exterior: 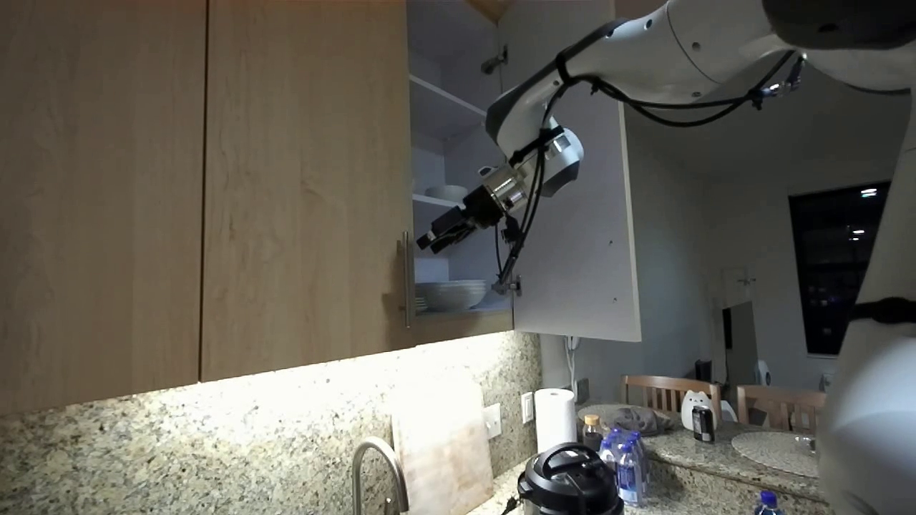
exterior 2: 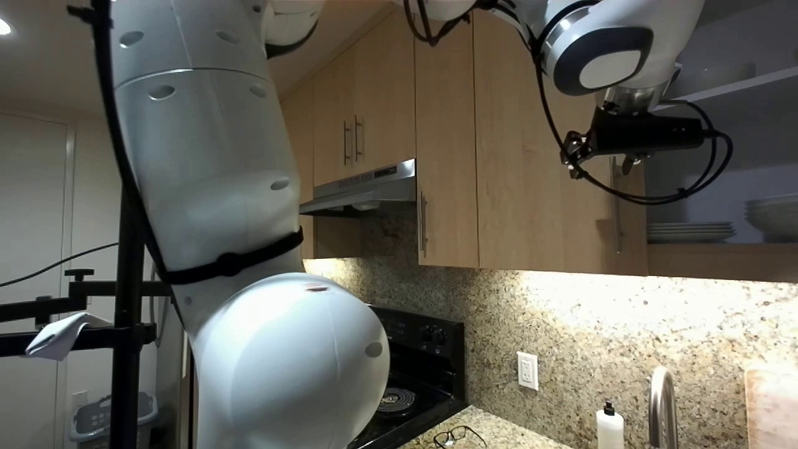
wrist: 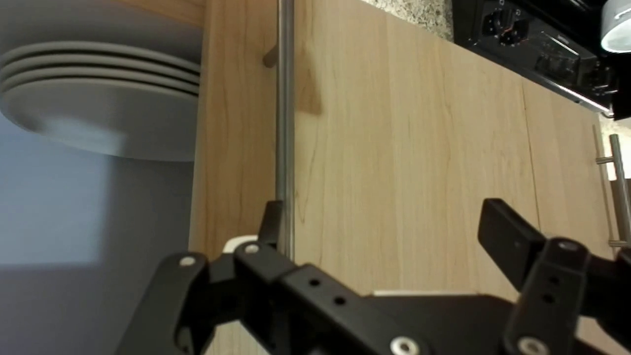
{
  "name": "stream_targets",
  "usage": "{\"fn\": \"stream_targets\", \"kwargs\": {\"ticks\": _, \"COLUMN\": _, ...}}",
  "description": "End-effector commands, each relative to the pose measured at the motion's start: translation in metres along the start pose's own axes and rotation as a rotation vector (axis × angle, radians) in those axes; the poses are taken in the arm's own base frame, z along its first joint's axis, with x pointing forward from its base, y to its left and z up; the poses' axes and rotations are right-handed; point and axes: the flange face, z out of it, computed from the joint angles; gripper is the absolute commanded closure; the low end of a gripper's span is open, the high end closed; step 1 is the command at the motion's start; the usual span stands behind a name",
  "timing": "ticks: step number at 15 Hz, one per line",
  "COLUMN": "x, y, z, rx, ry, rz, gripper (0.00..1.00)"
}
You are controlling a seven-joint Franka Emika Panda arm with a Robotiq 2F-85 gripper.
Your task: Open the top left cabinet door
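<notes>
Jaws stand wide apart near the bar handle; whether they touch it cannot be told. Left to right in an exterior view, a neighbouring wood door lies well left of the handle; the top left cabinet door, closed, carries the handle near its right edge; stacked white bowls sit right of the handle, inside the cabinet; a pale door panel hangs open farther right of it.

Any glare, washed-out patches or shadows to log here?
In both exterior views, bright light washes out part of the backsplash; in an exterior view, a highlight shows on the white arm; in the wrist view, shadow falls on the wooden door beside its handle and across part of the stacked plates.
</notes>
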Motion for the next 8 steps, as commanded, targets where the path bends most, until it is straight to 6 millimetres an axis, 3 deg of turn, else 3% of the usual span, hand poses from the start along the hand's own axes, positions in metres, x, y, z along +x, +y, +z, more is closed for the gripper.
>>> {"fn": "stream_targets", "kwargs": {"ticks": 1, "x": 0.013, "y": 0.019, "z": 0.02, "rx": 0.063, "ry": -0.027, "rz": -0.044, "gripper": 0.0}}
{"fn": "stream_targets", "kwargs": {"ticks": 8, "x": 0.016, "y": 0.048, "z": 0.065, "rx": 0.082, "ry": -0.053, "rz": -0.011, "gripper": 0.0}}
